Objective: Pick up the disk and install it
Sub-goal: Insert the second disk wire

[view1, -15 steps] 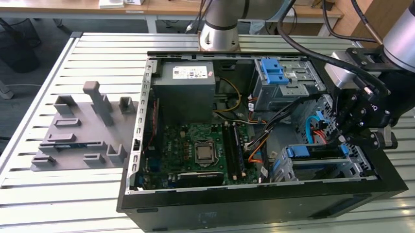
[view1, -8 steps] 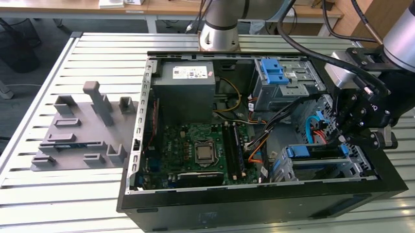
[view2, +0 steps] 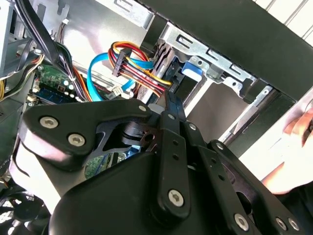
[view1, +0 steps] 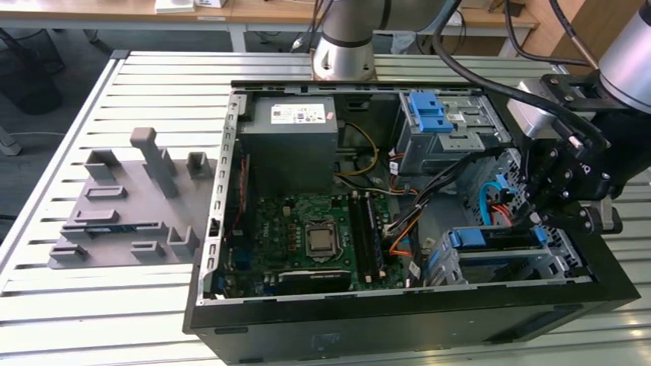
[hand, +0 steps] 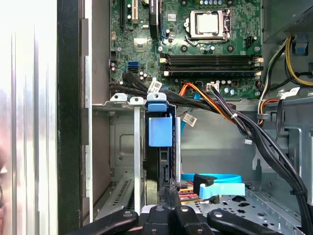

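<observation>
The disk (view1: 495, 238) sits upright in the metal drive cage (view1: 554, 259) at the near corner of the open computer case, on the exterior view's right. Its blue carrier tab (hand: 160, 131) and dark edge stand between the cage rails, and the same blue tab (view2: 190, 68) shows in the second wrist view. My gripper (view1: 527, 217) hangs inside the case just over that cage. Its black fingers meet in a narrow point (view2: 168, 100) right at the disk's end (hand: 168, 193). They look shut, and I cannot tell whether they touch the carrier.
Blue and multicoloured cables (view2: 127, 58) run close beside the fingers. The case also holds a grey power-supply box (view1: 290, 145), the motherboard (view1: 315, 236) and an upper bay with a blue latch (view1: 432, 114). A grey fixture (view1: 127, 202) lies outside. A hand (view2: 293, 147) is nearby.
</observation>
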Robot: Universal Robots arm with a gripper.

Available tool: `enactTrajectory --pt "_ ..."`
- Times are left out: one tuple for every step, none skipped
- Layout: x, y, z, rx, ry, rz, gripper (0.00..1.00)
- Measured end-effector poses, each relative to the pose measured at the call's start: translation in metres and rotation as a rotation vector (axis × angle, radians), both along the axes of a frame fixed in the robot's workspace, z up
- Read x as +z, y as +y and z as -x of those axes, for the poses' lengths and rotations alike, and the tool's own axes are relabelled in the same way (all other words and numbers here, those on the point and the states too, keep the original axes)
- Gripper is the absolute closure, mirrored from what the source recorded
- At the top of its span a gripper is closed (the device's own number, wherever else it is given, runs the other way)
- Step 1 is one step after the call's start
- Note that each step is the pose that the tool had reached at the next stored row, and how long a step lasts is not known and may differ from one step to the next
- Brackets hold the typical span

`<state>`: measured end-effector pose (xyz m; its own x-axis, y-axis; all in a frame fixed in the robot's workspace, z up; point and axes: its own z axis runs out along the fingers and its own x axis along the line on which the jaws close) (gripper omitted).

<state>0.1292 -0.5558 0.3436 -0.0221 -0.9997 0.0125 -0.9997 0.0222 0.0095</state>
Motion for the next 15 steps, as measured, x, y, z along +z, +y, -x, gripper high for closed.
enactTrajectory --pt "0.0017 0.0000 0.0003 0.000 -0.0002 -0.0003 0.89" --pt "0.0056 0.0000 0.0004 0.000 -0.0003 -0.0003 0.89" --pt "0.0099 0.0001 0.0004 0.000 -0.0003 -0.0005 0.89" --pt "0.0139 0.0002 0.0006 0.000 -0.0003 -0.0005 0.89" --pt "0.0168 0.0003 0.0014 0.000 -0.0005 -0.0005 0.89" --pt "0.0184 0.0003 0.0032 0.000 -0.0010 -0.0005 0.89" --pt "0.0186 0.0004 0.0069 0.000 -0.0024 -0.0009 0.89" --pt "0.0187 0.0004 0.0114 0.000 -0.0047 -0.0010 0.89" --pt "0.0188 0.0003 0.0159 0.000 -0.0070 -0.0011 0.89" --pt "0.0191 0.0003 0.0202 0.000 -0.0093 -0.0015 0.89" --pt "0.0202 0.0003 0.0235 0.000 -0.0106 -0.0012 0.89" --pt "0.0222 0.0003 0.0249 0.000 -0.0112 -0.0013 0.89" --pt "0.0249 0.0005 0.0256 0.000 -0.0113 -0.0014 0.89" --pt "0.0280 0.0007 0.0259 0.000 -0.0115 -0.0014 0.89" --pt "0.0310 0.0011 0.0262 0.000 -0.0118 -0.0015 0.89"
